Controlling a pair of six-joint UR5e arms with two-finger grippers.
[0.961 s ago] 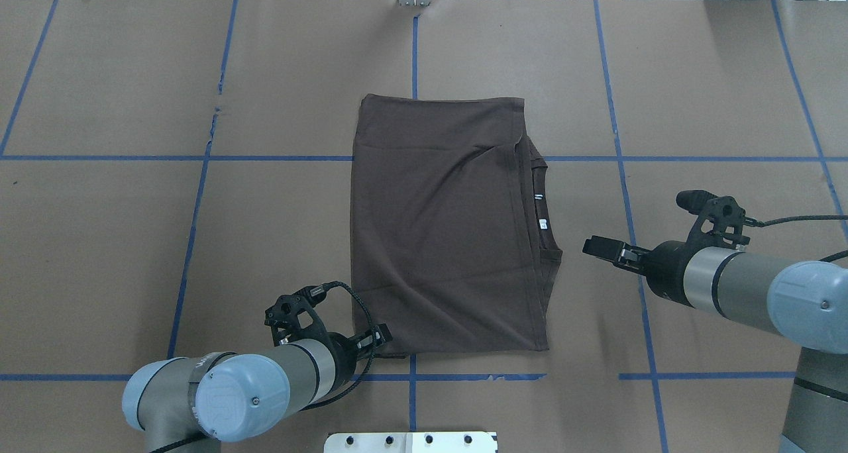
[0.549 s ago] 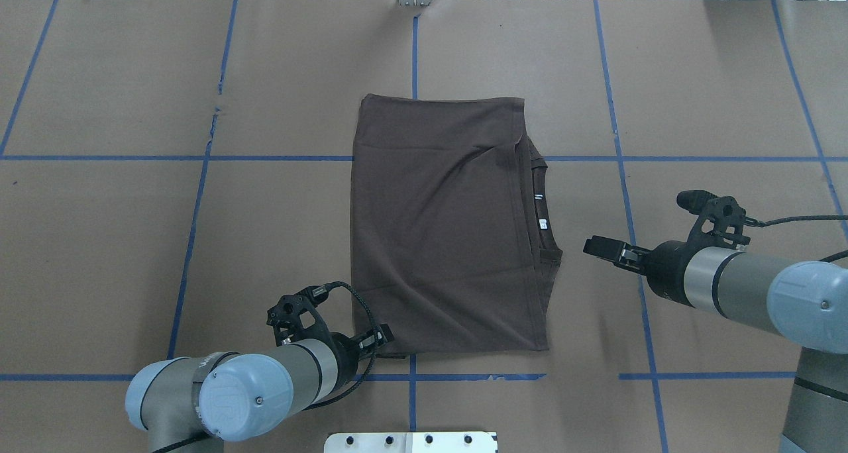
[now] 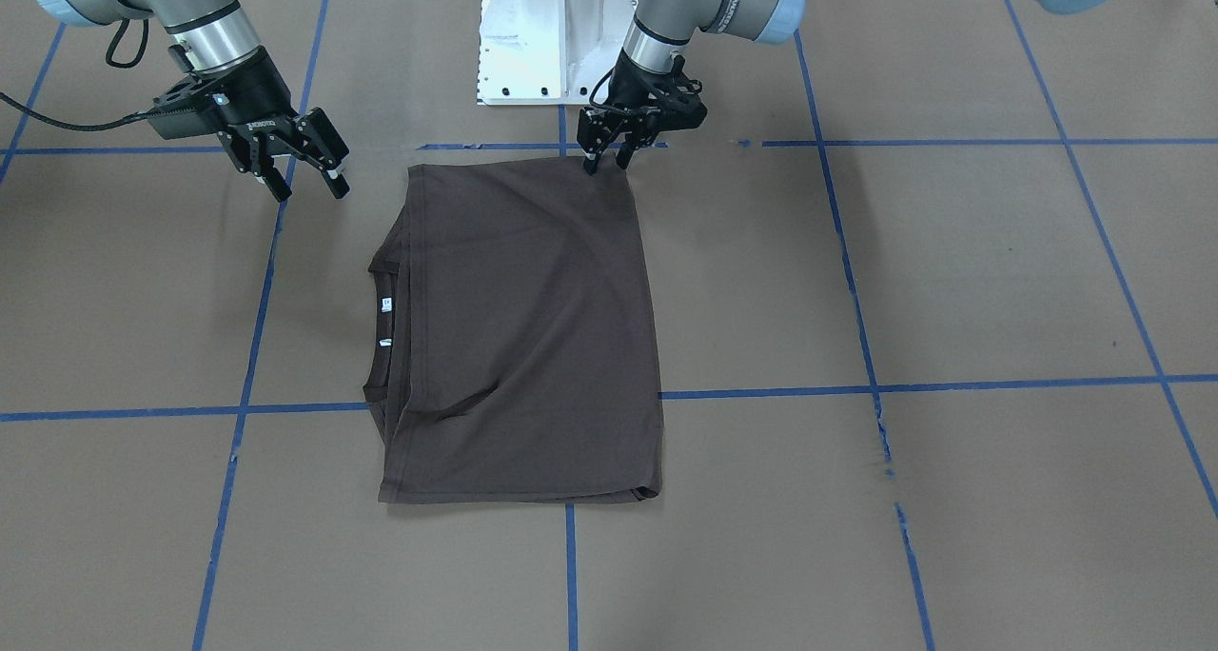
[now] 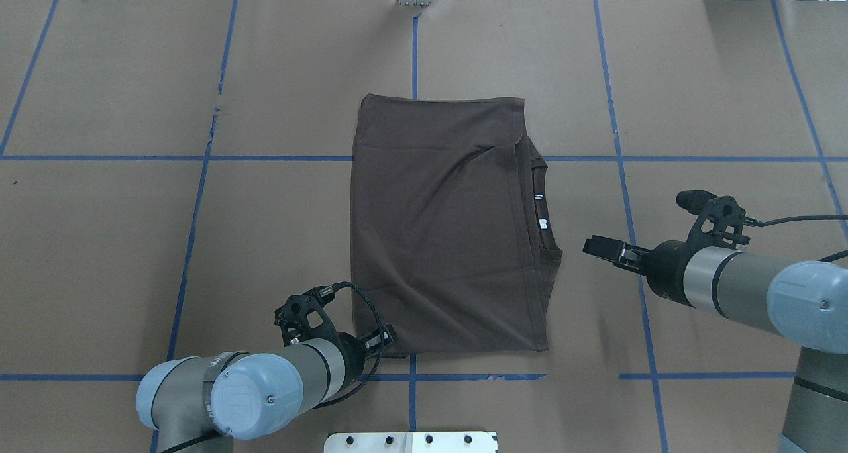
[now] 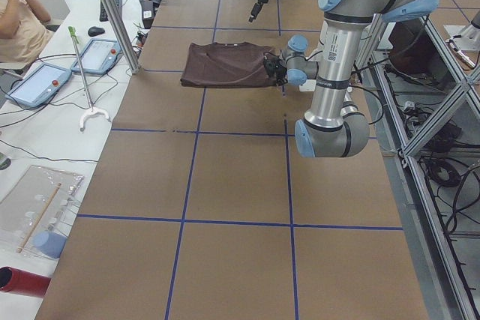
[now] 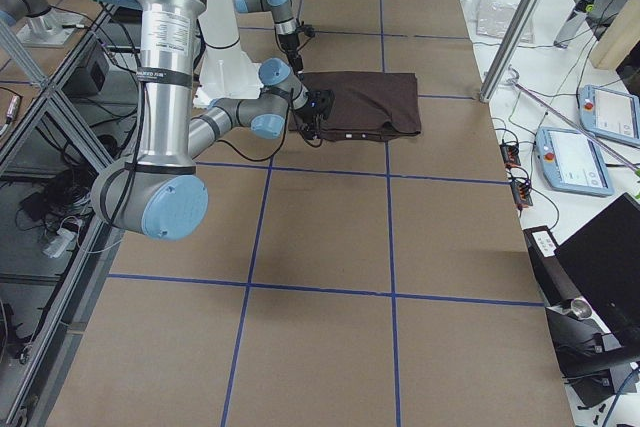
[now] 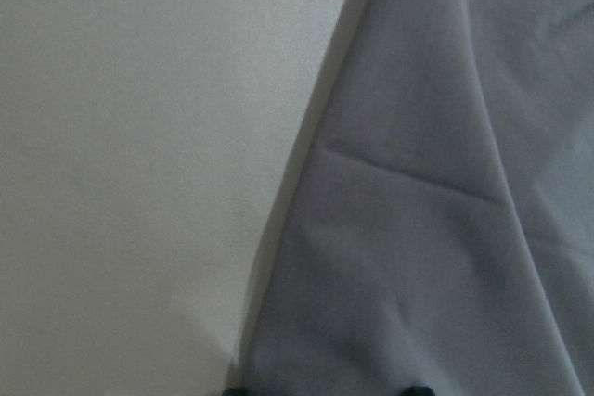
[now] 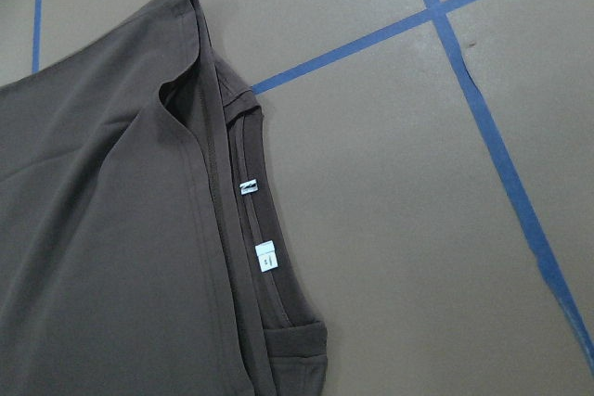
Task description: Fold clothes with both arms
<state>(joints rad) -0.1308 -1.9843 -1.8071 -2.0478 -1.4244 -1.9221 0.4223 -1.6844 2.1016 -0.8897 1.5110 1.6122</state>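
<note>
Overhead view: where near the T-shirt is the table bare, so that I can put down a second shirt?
The table is bare left of the T-shirt and beyond its far edge. Crowded: its near left corner, where the left gripper stands, and the collar side, which the right gripper faces.

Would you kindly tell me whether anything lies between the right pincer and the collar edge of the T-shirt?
Nothing visible does. The right pincer hangs open beside the T-shirt, and only bare brown table paper shows between it and the collar.
</note>
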